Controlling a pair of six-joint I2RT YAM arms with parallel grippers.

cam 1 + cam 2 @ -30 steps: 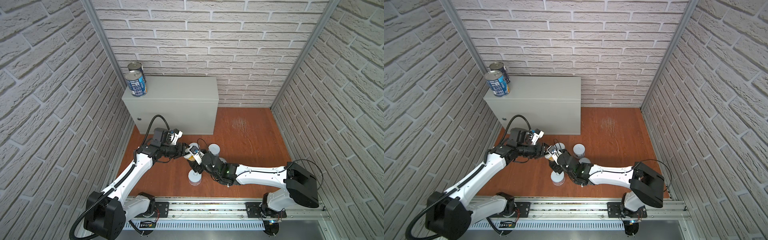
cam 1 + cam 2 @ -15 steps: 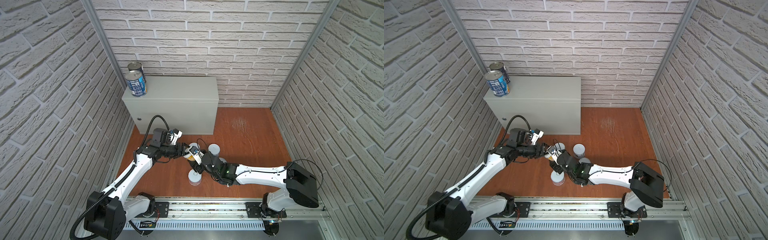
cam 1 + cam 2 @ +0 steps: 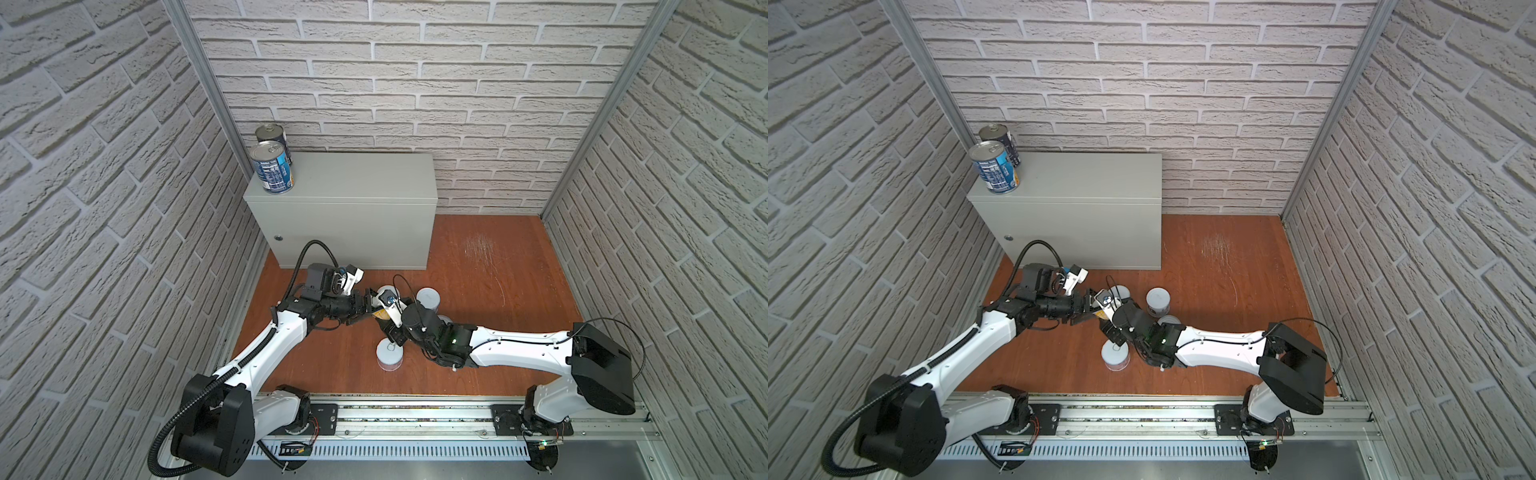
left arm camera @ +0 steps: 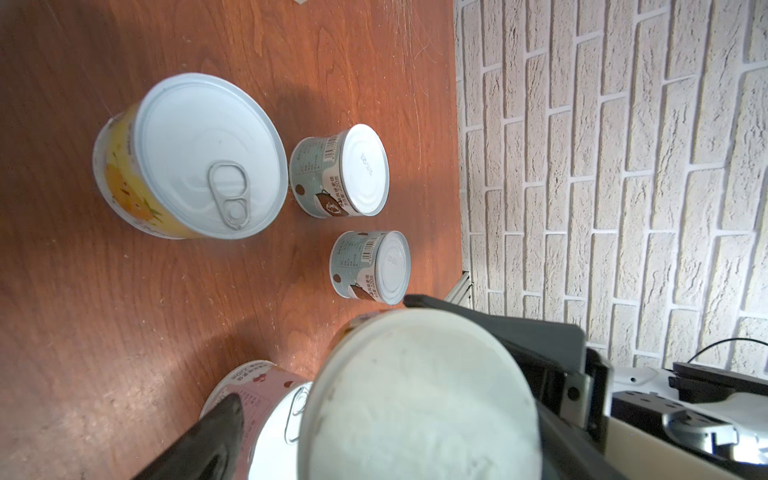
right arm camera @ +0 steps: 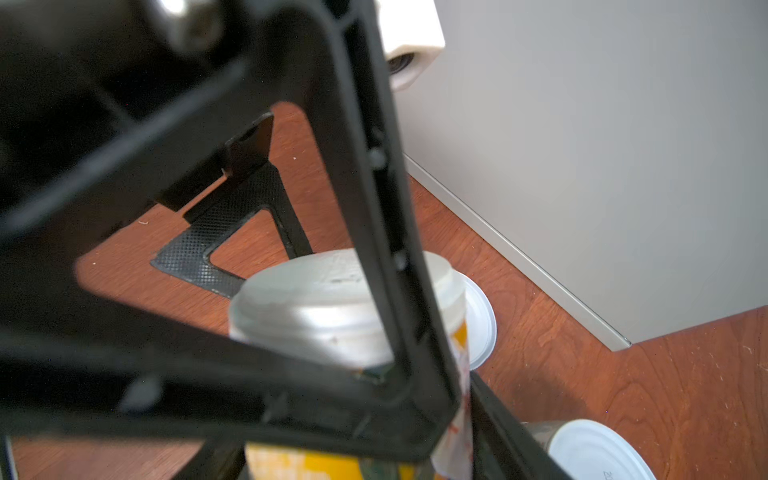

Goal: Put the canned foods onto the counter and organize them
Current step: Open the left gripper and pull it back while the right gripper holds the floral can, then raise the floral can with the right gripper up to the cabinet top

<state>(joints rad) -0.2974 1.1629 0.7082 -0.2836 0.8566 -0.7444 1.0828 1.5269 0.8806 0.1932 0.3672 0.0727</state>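
Low over the floor, my right gripper (image 3: 384, 323) (image 5: 361, 457) is shut on a short yellow-labelled can (image 3: 379, 313) (image 5: 353, 316). My left gripper (image 3: 367, 307) (image 4: 395, 436) is open, its fingers standing apart on either side of that can's white end (image 4: 419, 399). Two dark-blue cans (image 3: 272, 166) (image 3: 272, 135) stand at the left end of the grey counter (image 3: 353, 195) (image 3: 1079, 195). Standing on the floor are a yellow can (image 4: 191, 158), two pale-labelled cans (image 4: 340, 170) (image 4: 372, 266) and a pink one (image 4: 257, 395).
Both arms meet in front of the counter, with the floor cans (image 3: 389, 355) (image 3: 428, 299) close around the grippers. Brick walls enclose the left, back and right. The counter's front face (image 5: 582, 145) is just behind the held can. Bare floor (image 3: 498, 270) lies to the right.
My left gripper's jaws have opened off the yellow-labelled can while the right gripper has closed onto it. The left arm has shifted slightly toward the front, while the right arm has hardly moved.
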